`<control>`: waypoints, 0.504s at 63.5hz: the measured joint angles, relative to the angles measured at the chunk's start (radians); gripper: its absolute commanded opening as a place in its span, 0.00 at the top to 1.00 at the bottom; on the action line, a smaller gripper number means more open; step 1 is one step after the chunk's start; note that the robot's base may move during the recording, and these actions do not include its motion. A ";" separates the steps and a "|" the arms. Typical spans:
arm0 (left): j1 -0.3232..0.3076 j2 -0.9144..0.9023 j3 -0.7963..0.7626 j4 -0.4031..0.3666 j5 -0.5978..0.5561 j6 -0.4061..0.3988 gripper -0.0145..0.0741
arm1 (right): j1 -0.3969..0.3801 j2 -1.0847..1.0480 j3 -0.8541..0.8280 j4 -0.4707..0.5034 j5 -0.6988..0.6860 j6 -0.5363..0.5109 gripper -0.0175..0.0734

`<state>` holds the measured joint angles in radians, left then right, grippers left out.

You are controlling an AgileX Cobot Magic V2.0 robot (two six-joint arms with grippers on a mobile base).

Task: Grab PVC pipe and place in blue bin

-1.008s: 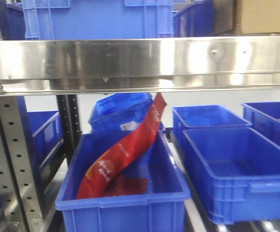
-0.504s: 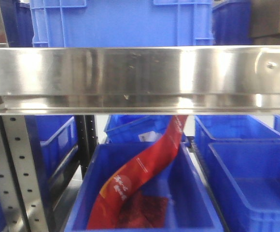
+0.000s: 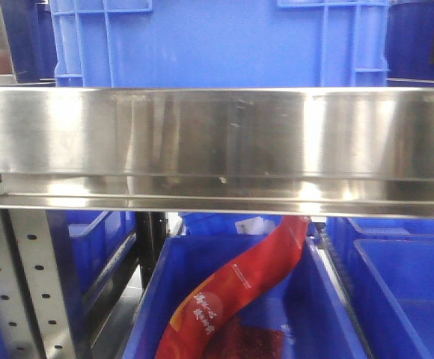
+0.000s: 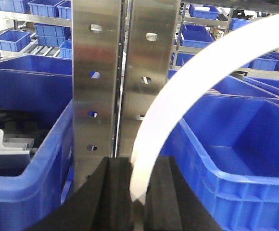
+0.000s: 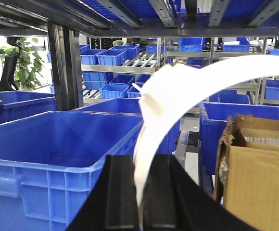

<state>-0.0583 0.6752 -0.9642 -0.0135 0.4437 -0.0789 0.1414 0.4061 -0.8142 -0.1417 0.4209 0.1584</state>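
In the left wrist view the PVC pipe [image 4: 158, 120], a slim white arc, rises from my left gripper [image 4: 139, 166] and curves up to the right; the jaws are shut on its lower end. In the right wrist view a white curved pipe [image 5: 154, 125] with a squared tab near its bend stands in my right gripper [image 5: 143, 163], which is shut on it. A blue bin [image 4: 235, 159] lies right of the left gripper. Another blue bin [image 5: 43, 154] sits left of the right gripper. Neither gripper shows in the front view.
A perforated steel upright [image 4: 106, 72] stands just ahead of the left gripper. A cardboard box [image 5: 259, 178] is at the right gripper's right. In the front view a steel shelf beam [image 3: 217, 142] spans the frame, above a bin [image 3: 146, 314] holding a red bag [image 3: 232, 292].
The front view has closed in on the rack: the steel beam now looks larger and lower, and the bin with the red bag has slid down and right.
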 measured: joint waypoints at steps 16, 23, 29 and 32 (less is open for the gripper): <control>0.000 0.000 0.000 0.000 0.000 0.000 0.96 | 0.000 0.000 0.000 0.000 0.000 -0.002 0.99; 0.000 0.000 0.000 0.000 0.000 0.000 0.96 | 0.000 0.000 0.000 0.000 0.000 -0.002 0.99; 0.000 0.000 0.000 0.000 0.000 0.000 0.96 | 0.000 0.000 0.000 0.000 0.000 -0.002 0.99; 0.000 0.000 0.000 0.000 0.000 0.000 0.96 | 0.000 0.000 0.000 0.000 0.000 -0.002 0.99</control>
<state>-0.0583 0.6752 -0.9642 -0.0135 0.4437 -0.0789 0.1414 0.4061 -0.8142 -0.1417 0.4209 0.1567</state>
